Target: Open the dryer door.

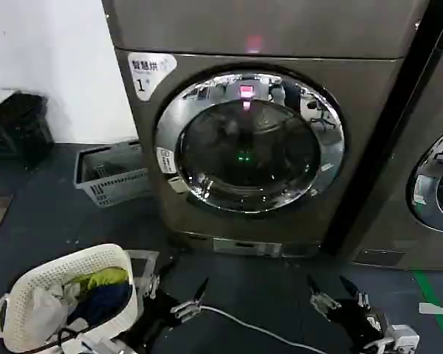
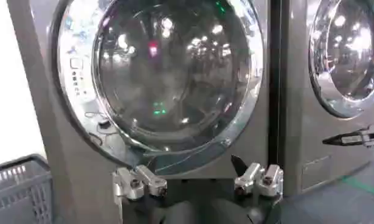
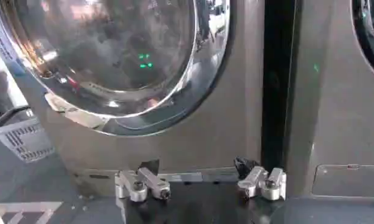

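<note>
1. the dryer (image 1: pixel 280 147), a big bronze-grey machine with a white sticker marked "1", is standing at the far centre of the scene, and the dryer door (image 1: pixel 249 141) is sitting shut in its front, its chrome ring lying flush against the panel.
2. the left gripper (image 1: pixel 179 291) is hanging low at the near left, well apart from the door, with its fingers spread wide and nothing between them.
3. the right gripper (image 1: pixel 332 291) is hanging low at the near right, likewise spread wide and empty, also well apart from the door.
4. the step in hand looks like the very start: neither gripper is touching the door yet, so the reach is still to come.
5. the next move is probably calling for one arm to rise and go forward to the edge of the chrome ring, catch it, and pull it outward; i cannot tell where the latch sits.
6. counting: two dryers, the second machine (image 1: pixel 428 147) partly showing at the far right; two laundry baskets, a white basket (image 1: pixel 22 295) of clothes at the near left and a grey basket (image 1: pixel 111 177) farther back by the wall; two grippers.
</note>
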### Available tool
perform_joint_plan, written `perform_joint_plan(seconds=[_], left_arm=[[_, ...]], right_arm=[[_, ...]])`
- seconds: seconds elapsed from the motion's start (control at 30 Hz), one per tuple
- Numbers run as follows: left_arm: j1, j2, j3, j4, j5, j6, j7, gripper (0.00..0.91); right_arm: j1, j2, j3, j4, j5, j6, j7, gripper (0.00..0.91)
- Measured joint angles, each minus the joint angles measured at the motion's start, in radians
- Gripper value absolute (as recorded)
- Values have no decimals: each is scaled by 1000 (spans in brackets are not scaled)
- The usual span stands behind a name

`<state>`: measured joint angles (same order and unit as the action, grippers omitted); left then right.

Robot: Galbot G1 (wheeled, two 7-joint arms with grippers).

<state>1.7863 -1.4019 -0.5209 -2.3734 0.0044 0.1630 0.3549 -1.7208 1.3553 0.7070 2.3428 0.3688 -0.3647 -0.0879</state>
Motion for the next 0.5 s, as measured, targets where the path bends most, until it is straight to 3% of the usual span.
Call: perform_joint_plan(seconds=[0.2, 0.4, 0.5], left_arm=[[6, 2, -1, -9, 0, -4, 4, 907], [20, 19, -13, -25, 0, -23, 15, 907], [25, 19, -15, -37, 2, -31, 26, 907]], right_arm=[[51, -66, -12, -28, -4, 102, -46, 907], [145, -202, -64, -95, 1, 214, -83, 907], [210, -259, -106, -132, 14, 243, -88, 907]])
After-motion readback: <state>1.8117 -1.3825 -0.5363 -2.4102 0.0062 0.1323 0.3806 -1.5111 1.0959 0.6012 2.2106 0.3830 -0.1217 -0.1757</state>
